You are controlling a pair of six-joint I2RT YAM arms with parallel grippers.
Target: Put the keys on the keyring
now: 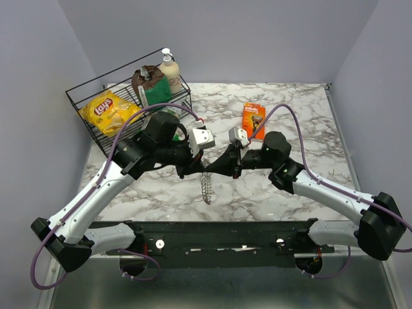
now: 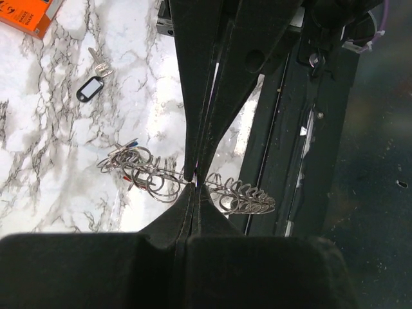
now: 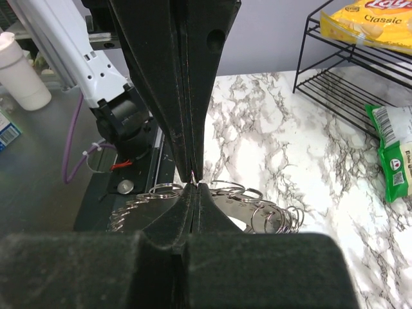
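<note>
The keyring [image 1: 206,188] is a thin silver ring crowded with many small split rings, and it hangs between the two gripper tips above the marble table. My left gripper [image 1: 198,168] and my right gripper [image 1: 213,168] meet tip to tip, both shut on the ring at the same spot. In the left wrist view the keyring [image 2: 244,196] runs sideways across my shut left gripper [image 2: 195,185]. A blue cap [image 2: 132,143] and a red cap [image 2: 124,176] show at its far end. No green key shows. In the right wrist view the keyring [image 3: 270,215] lies behind my shut right gripper [image 3: 193,187].
A black wire rack [image 1: 84,96] at the back left holds a Lay's bag [image 1: 106,111], a green packet [image 1: 154,93] and a pump bottle [image 1: 170,71]. An orange package [image 1: 253,119] lies behind the grippers. A key with a black tag [image 2: 90,88] lies on the table.
</note>
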